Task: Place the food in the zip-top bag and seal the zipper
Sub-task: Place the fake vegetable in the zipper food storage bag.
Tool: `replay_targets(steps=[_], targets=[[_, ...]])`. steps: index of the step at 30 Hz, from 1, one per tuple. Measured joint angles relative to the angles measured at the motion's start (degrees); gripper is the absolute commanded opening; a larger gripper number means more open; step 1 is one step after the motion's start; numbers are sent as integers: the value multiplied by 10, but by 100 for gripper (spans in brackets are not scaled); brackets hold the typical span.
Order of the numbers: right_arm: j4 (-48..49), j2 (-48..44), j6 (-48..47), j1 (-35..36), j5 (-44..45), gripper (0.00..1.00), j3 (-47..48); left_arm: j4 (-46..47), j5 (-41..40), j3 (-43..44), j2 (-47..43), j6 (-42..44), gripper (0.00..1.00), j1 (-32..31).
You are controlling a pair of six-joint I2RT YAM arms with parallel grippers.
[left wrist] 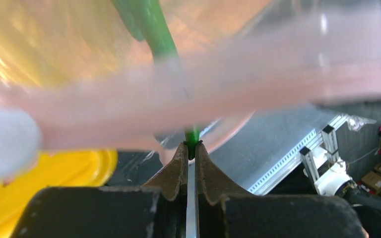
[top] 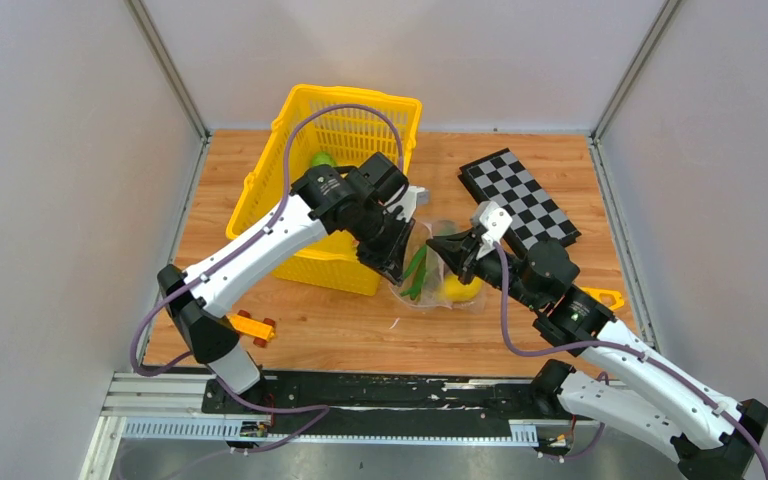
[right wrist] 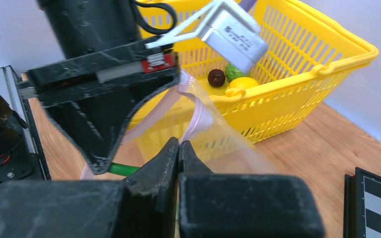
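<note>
Zip-top bag (top: 438, 285) is held open by the right tool (right wrist: 178, 146), clamped on its zipper (right wrist: 198, 114) edge. Left tool (left wrist: 192, 146), narrow, pinches a green pod (left wrist: 156, 29) for insertion.

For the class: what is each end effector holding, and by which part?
The right end effector pinches the clear bag at its pink zipper strip. The left end effector seems to pinch the green pod by its tip.

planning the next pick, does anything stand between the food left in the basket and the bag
Yes: the yellow basket has its lattice wall between the dark ball, green piece and yellow fruit inside it and the zip-top bag, held just outside by the right pincer.
</note>
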Motion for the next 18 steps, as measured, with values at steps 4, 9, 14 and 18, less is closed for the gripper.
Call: replay_targets(steps=[4,9,14,18], targets=[[7,0,8,0,-3,0,-3,11,-6,21,24,-2,10,9],[9,0,17,0,-4,0,-3,28,-16,32,47,-4,15,12],[12,2,28,0,0,0,-3,53,-20,28,56,-8,21,13],[18,6,44,0,14,0,-3,70,-31,22,56,-12,28,13]])
